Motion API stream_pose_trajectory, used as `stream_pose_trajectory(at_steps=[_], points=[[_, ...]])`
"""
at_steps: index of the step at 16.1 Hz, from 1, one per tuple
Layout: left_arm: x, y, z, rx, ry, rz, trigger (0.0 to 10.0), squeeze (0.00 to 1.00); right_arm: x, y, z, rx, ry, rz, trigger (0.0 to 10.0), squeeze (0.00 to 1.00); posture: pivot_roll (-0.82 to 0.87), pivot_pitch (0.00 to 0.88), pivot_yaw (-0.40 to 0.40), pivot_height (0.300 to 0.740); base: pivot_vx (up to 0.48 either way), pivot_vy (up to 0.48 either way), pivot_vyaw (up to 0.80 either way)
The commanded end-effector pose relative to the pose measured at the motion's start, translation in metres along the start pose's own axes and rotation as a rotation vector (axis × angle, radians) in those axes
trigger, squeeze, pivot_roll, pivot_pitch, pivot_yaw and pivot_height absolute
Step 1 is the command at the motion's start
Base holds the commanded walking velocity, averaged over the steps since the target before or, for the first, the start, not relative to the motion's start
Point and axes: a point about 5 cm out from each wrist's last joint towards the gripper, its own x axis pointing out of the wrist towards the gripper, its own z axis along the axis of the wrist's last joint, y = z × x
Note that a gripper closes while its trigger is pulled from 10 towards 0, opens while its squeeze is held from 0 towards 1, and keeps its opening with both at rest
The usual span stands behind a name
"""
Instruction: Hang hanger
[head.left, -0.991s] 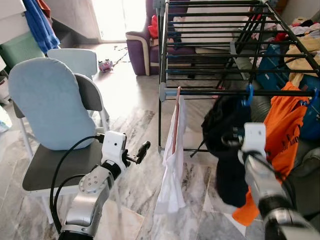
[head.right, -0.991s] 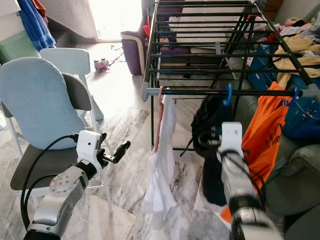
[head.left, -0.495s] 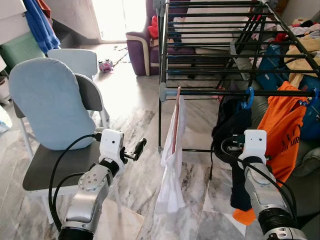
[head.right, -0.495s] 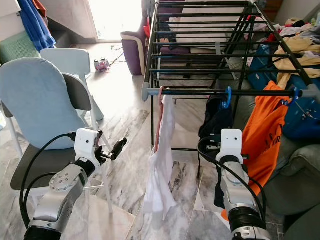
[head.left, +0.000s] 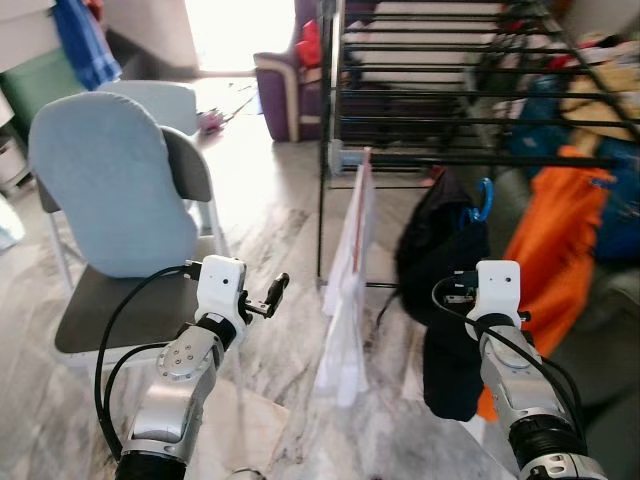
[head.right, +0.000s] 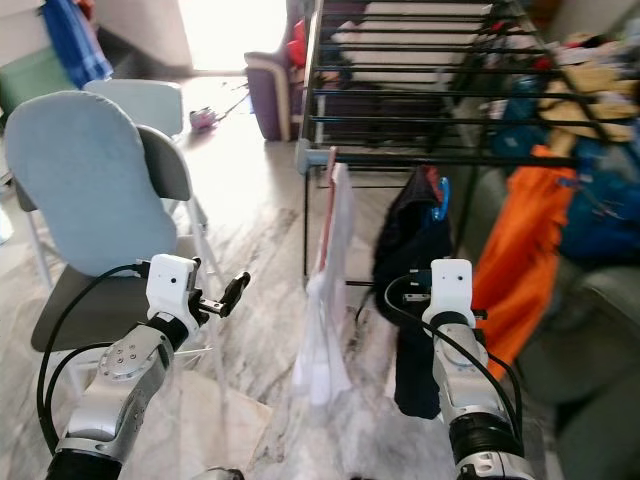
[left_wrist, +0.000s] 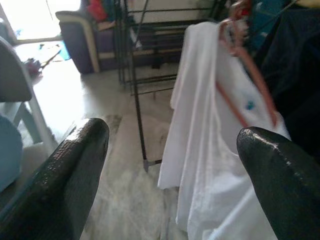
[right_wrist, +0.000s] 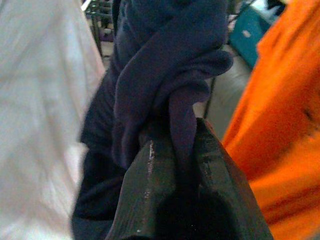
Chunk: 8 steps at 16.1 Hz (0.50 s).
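Right gripper (right_wrist: 172, 165): clenched on a fold of the dark navy garment (head.left: 445, 300); fabric is bunched between the two black fingers in the right wrist view.
Dark navy garment: hangs from a blue plastic hanger hook (head.left: 482, 199), which sits just below the front rail of the black metal drying rack (head.left: 470, 160). The frames are blurred, but I can tell that the hook is off the rail.
Left gripper (head.left: 268, 295): released, fingers spread wide and holding nothing; it is held out in front of the grey chair with a pale blue cushion (head.left: 105, 200), well apart from the rack.
Neighbours on rail: white shirt on a pink hanger (head.left: 350, 280) to the left of the navy garment, orange shirt (head.left: 545, 235) to the right.
Step in hand (judgement): backing away from the rack with the hanger held off the rail.
Next move calls for: getting the blue hook over the rail before letting go of the cloth; releasing early would likely drop the garment to the marble floor (head.left: 270, 400).
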Motion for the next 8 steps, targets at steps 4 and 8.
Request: stream_pose_trajectory(at_steps=[4, 8], points=[[0.0006, -0.0015, -0.0023, -0.008, 0.001, 0.006, 10.0, 0.0, 0.0058, -0.0025, 0.0188, -0.009, -0.061, -0.001, 10.0, 0.0, -0.08, 0.0, -0.003, 0.74, -0.354, 0.0, 0.0], [0.0013, -0.0017, -0.0028, -0.011, -0.001, 0.005, 10.0, 0.0, 0.0086, -0.0007, 0.023, -0.01, -0.066, -0.001, 10.0, 0.0, -0.09, 0.0, -0.001, 0.74, -0.349, 0.0, 0.0]])
